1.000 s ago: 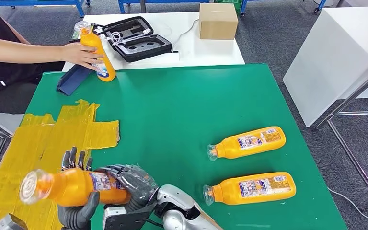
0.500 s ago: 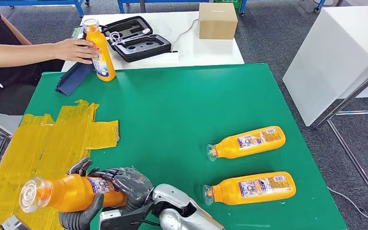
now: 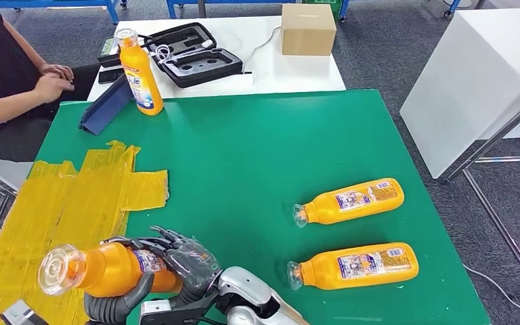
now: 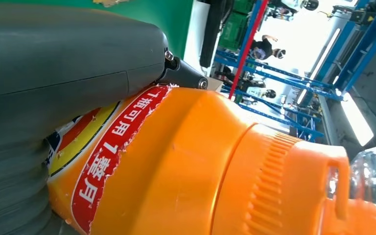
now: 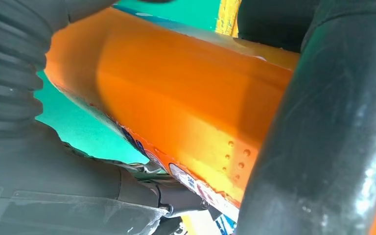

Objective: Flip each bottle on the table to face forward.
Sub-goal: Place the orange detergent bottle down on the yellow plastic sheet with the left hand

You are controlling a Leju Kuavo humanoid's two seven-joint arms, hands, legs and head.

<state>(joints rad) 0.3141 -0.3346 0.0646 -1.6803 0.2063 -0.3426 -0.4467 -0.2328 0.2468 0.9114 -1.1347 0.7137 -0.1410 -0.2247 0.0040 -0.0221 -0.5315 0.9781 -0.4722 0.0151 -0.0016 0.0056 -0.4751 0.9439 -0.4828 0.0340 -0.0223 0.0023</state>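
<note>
I hold an orange bottle (image 3: 108, 269) (image 4: 200, 166) (image 5: 176, 107) on its side above the near left part of the green table (image 3: 257, 149), clear cap pointing left. My right hand (image 3: 183, 261) (image 5: 323, 137) is opening to let go of its label end. My left hand (image 3: 112, 306) (image 4: 63, 63) grips it from below. Two more orange bottles lie on their sides at the near right, caps pointing left: one farther (image 3: 352, 201), one nearer (image 3: 359, 265). Another orange bottle (image 3: 141, 74) stands upright at the far left edge.
Yellow tape patches (image 3: 68, 196) cover the table's left side. A blue tray-like piece (image 3: 105, 112) lies by the upright bottle. A person (image 3: 13, 88) sits at the far left. Behind are a black case (image 3: 189, 54), a cardboard box (image 3: 307, 29) and a white table (image 3: 474, 74).
The person has let go of the far bottle, left it upright and drawn the hand back. The bottle in my hands has stayed in about the same place.
</note>
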